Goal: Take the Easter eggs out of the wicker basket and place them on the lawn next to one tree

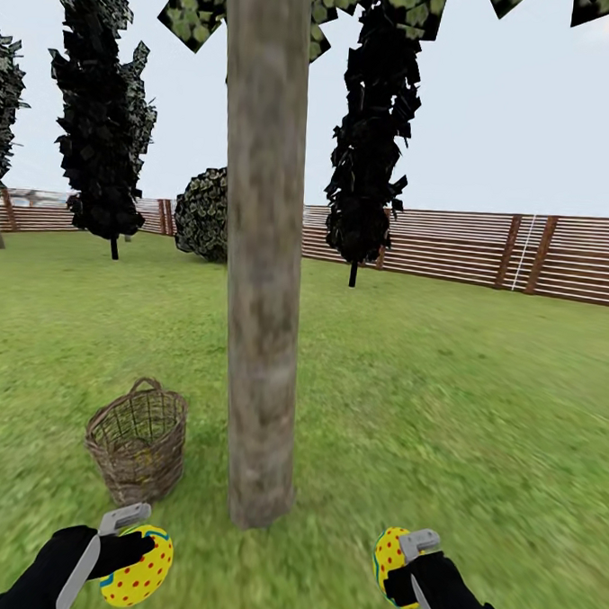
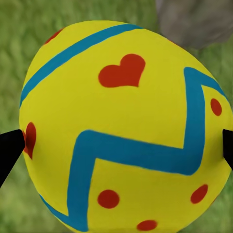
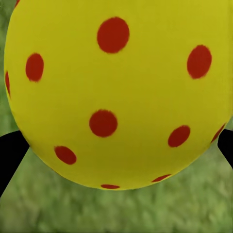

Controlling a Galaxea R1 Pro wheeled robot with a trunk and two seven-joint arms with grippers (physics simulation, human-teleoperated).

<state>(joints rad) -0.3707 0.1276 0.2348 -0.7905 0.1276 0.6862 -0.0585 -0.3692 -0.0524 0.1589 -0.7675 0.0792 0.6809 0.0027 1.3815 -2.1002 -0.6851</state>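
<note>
Each end effector is clamped on one egg: left end effector (image 1: 126, 546) holds an egg (image 1: 140, 567), right end effector (image 1: 403, 563) another (image 1: 388, 555). The tree (image 1: 260, 410) stands ahead between them, the wicker basket (image 1: 137, 446) just ahead of the left.

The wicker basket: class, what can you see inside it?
Through the open top of the wicker basket mostly bare weave shows; a faint yellowish spot low inside could be an egg, but the front wall hides the bottom.

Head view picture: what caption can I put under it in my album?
Robot holds an Easter egg in its left gripper and right gripper beside the tree and wicker basket.
</note>
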